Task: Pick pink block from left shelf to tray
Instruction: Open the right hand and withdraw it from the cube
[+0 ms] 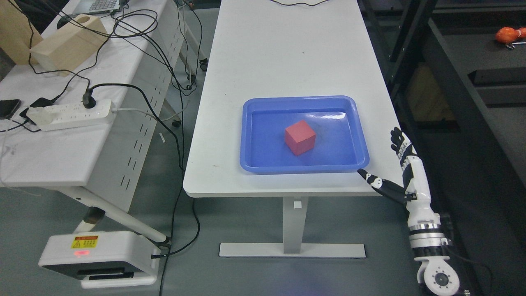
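Note:
A pink-red block (300, 137) lies inside the blue tray (250, 162), near its middle, on the white table (279, 53). My right hand (388, 162) hangs at the table's right front corner, just right of the tray, fingers straight and spread, thumb pointing toward the tray's corner, holding nothing. It touches neither block nor tray. My left arm does not show.
A second white table (45, 152) at left carries a power strip (70, 115), cables, a phone and a wooden box (68, 43). A white device (98, 257) sits on the floor lower left. Dark shelving (472, 61) with an orange object (508, 35) stands at right.

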Controlling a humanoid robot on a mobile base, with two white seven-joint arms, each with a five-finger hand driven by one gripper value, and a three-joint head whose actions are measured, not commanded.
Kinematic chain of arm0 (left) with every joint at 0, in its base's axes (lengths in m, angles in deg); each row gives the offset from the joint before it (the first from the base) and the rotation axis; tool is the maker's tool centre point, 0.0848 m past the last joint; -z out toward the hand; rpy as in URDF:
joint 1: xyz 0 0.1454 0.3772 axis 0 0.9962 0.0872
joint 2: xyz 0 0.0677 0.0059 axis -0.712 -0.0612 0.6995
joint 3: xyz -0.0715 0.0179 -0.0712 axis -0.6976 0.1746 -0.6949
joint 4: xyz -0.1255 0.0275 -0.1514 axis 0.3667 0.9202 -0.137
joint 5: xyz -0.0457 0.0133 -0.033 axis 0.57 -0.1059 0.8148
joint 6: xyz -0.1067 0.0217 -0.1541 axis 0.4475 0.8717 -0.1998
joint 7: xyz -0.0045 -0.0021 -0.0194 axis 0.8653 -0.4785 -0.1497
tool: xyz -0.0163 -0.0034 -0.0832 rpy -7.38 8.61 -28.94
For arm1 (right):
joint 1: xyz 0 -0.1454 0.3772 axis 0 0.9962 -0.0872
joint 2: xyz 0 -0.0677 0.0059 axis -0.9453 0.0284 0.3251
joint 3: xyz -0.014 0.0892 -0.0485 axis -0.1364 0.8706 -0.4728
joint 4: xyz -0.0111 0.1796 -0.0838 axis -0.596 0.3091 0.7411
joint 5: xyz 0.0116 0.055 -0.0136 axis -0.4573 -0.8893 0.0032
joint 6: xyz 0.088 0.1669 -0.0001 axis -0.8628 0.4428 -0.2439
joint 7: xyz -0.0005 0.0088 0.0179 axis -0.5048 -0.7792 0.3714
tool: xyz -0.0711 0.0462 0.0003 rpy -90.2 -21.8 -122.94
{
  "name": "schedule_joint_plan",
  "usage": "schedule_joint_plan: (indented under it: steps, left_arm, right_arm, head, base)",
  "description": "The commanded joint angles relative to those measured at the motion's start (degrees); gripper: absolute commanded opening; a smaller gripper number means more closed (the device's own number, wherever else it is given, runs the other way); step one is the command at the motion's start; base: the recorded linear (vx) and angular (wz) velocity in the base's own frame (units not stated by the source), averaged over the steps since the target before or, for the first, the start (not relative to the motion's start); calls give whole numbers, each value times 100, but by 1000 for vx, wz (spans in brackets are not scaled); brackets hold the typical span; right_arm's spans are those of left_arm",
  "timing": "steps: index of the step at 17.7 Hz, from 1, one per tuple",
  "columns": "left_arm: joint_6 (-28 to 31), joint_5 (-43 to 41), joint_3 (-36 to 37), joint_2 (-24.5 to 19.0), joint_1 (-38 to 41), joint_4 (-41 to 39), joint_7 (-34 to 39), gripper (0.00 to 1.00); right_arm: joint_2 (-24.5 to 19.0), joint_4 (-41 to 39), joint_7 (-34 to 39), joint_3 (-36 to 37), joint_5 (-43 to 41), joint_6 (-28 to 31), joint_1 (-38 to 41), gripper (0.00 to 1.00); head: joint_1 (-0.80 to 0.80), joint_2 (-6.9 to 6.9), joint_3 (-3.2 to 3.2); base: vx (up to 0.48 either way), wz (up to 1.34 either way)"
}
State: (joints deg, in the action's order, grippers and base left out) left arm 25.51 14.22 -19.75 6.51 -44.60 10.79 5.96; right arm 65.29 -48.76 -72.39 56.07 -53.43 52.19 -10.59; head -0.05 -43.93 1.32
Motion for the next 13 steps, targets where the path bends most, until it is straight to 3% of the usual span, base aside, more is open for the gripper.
schedule_joint_plan:
  steps: [1, 3, 13]
  left_arm:
    - [-2, 0, 0, -100, -167, -100, 5, 100]
    - [-2, 0, 0, -100, -167, -100, 5, 100]
    - [-2, 0, 0, -100, -167, -100, 5, 100]
  right_arm:
    - [100, 17, 711, 97, 9, 318, -2, 99]
    - [100, 17, 1073, 97, 19, 318, 7, 99]
    - [100, 70, 1083, 97, 19, 318, 7, 99]
  head:
    - [0, 0, 0]
    - [0, 0, 0]
    - [0, 0, 0]
  base:
    - [-177, -48]
    - [-148, 105]
    - [-81, 76]
